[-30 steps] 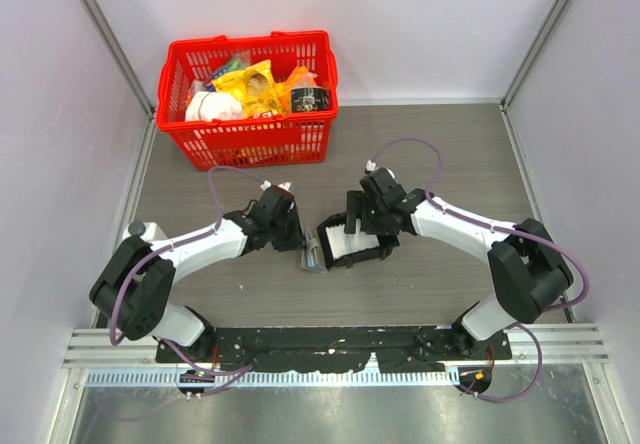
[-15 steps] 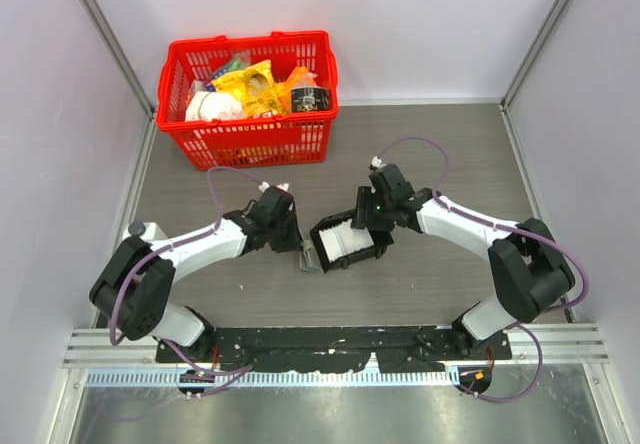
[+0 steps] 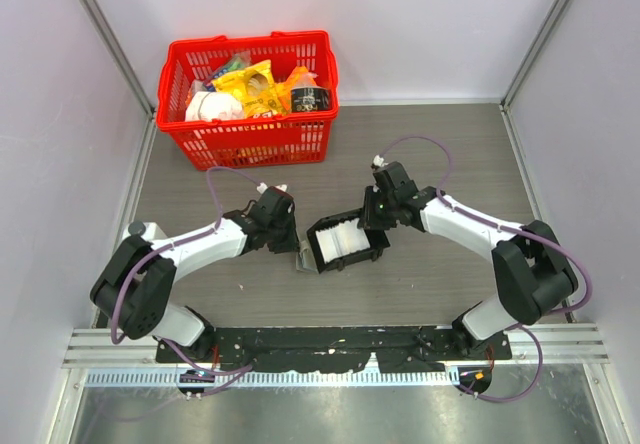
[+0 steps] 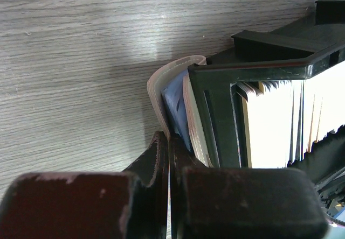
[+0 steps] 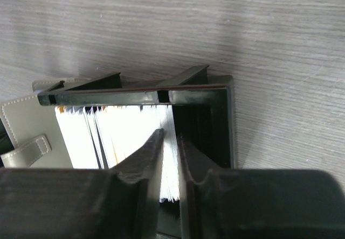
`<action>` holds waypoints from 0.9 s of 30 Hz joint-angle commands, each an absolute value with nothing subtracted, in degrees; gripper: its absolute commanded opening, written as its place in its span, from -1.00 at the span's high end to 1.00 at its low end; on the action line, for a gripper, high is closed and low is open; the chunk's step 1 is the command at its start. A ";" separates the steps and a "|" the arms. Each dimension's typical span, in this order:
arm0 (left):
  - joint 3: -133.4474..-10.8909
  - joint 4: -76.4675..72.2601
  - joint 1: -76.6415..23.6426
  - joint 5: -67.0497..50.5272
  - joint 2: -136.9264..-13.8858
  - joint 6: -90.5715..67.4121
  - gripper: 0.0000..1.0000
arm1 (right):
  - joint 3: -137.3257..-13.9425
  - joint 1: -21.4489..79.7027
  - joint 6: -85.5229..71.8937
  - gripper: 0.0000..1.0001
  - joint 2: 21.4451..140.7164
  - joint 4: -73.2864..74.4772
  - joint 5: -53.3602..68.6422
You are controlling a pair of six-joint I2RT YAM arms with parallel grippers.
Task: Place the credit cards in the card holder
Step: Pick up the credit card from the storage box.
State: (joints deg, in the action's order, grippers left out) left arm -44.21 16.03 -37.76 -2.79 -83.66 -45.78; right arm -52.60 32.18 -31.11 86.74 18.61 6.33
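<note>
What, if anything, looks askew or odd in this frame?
The card holder is bowed, squeezed between the left hand, which pinches it, and the outer wall of the black tray. The tray sits skewed to the edges of the table. The right hand pinches a few credit cards inside the tray.

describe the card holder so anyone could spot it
In front of the red basket sits a black tray of white cards. The card holder is the small wallet against the tray's left end, pinched by the left gripper. Unlike the rigid black tray, it is soft grey-beige with a pale blue lining.
</note>
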 commanded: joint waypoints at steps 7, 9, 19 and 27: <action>-44.39 10.37 -38.32 -4.66 -81.04 -45.97 1.00 | -59.67 35.67 -24.17 -0.33 81.04 25.92 5.20; -44.12 10.55 -38.32 -4.40 -80.60 -45.97 1.00 | -61.43 38.65 -23.29 -0.47 81.21 27.41 1.69; -42.01 10.90 -38.41 -3.43 -78.49 -46.41 1.00 | -65.03 53.69 -28.65 -0.61 88.32 28.74 -17.92; -41.13 10.81 -38.41 -3.34 -77.61 -46.49 1.00 | -66.27 56.34 -28.56 -0.61 92.90 30.32 -22.15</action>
